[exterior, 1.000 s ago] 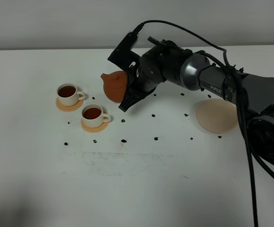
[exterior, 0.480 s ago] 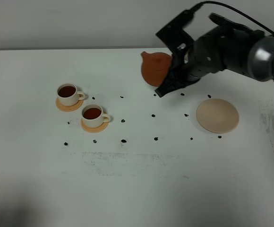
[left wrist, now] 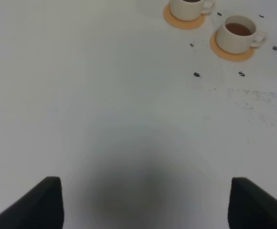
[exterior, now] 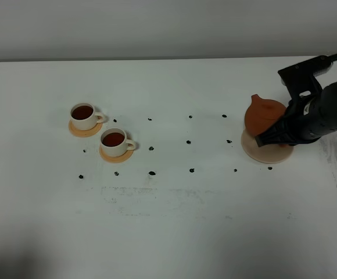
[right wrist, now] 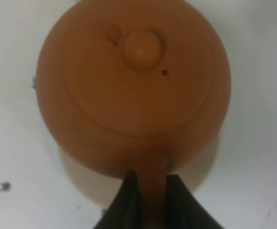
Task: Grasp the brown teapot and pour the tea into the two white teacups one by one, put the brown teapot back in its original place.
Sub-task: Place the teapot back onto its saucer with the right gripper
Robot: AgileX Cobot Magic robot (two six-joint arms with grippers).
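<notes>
Two claws, one working. Right gripper [right wrist: 148, 191] is clenched on the handle of the brown teapot [exterior: 264, 114], keeping it upright directly over the cream saucer [exterior: 260, 153], apparently to set it home; contact not discernible. Left gripper [left wrist: 143, 202] is spread, empty. Farther off, two white teacups [exterior: 114, 141] sit filled on orange coasters [exterior: 74, 129], so pouring looks done.

The teapot [exterior: 264, 114] hides much of its saucer [exterior: 265, 152].
</notes>
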